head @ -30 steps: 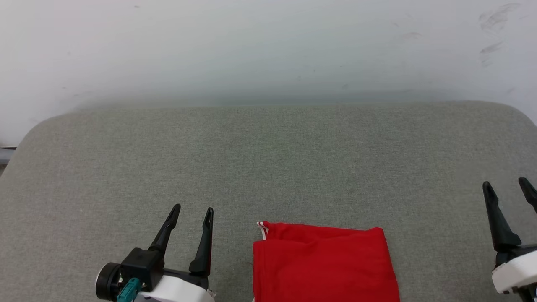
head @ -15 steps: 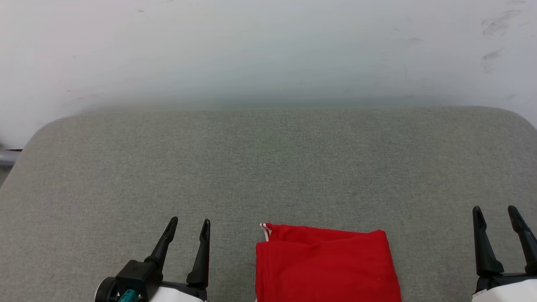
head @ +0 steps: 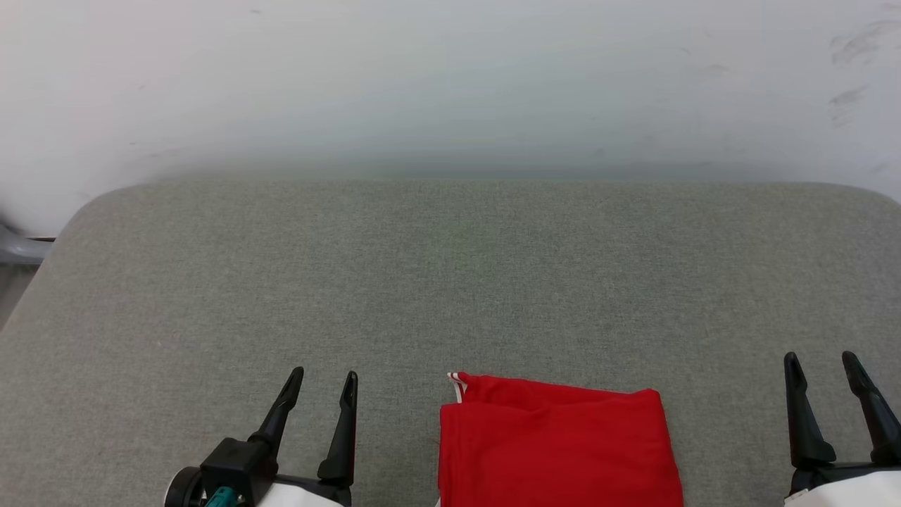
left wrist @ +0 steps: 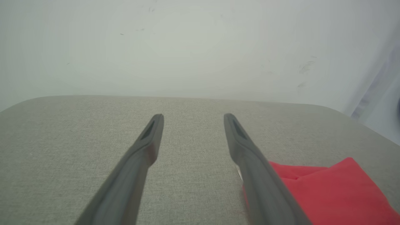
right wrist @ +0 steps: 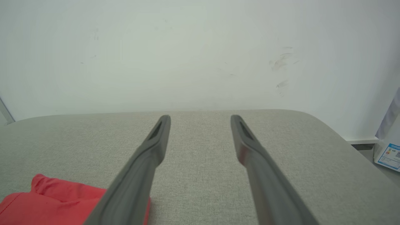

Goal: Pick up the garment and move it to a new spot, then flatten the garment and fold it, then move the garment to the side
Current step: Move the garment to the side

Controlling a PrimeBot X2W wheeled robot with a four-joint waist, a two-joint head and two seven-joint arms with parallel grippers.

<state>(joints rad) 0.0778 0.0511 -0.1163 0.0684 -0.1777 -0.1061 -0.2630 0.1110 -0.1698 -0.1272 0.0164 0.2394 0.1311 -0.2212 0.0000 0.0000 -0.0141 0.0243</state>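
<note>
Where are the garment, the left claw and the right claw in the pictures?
garment (head: pixel 556 443), head view, middle of the red cloth.
left claw (head: pixel 325 372), head view, midway between its fingertips.
right claw (head: pixel 818 355), head view, midway between its fingertips.

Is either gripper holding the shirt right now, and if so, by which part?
Nothing is held. The left gripper and right gripper both have their jaws apart and empty, with the folded garment lying on the grey surface between them.

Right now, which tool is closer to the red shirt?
Left. The left tool sits just left of the shirt, open and not touching it. The right tool is farther out, past the right edge, also open.
</note>
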